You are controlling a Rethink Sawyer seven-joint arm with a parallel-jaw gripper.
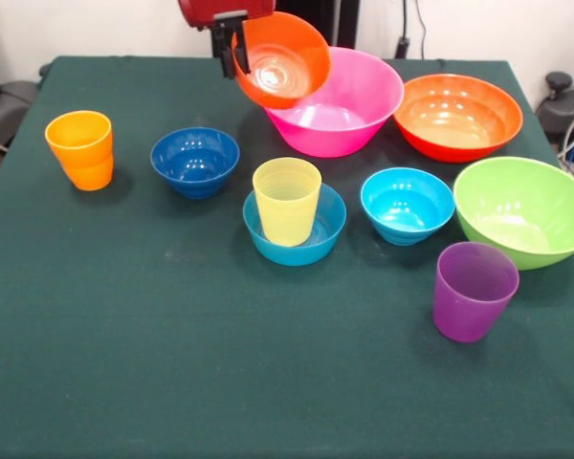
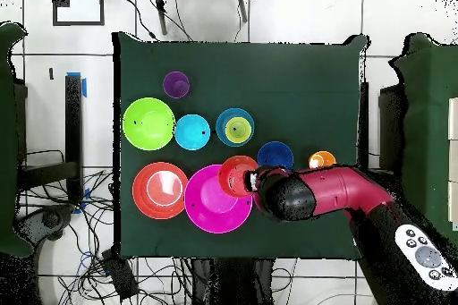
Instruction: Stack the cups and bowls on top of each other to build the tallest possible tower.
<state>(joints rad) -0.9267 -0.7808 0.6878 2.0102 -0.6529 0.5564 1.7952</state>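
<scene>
Fingers of the gripper (image 1: 237,50) are pinching the rim of the small orange-red bowl (image 1: 282,60), tilted in air over the pink bowl (image 1: 337,103). Edge grip is risking slip, or knocking the yellow cup (image 1: 287,200) in the mid-blue bowl (image 1: 295,228) on the desk (image 1: 172,363).

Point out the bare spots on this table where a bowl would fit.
Widest free patch: the near strip of green cloth in front of the yellow cup and left of the purple cup. Also bare: beside the orange cup. Crowded: between the pink bowl and lime bowl.
</scene>
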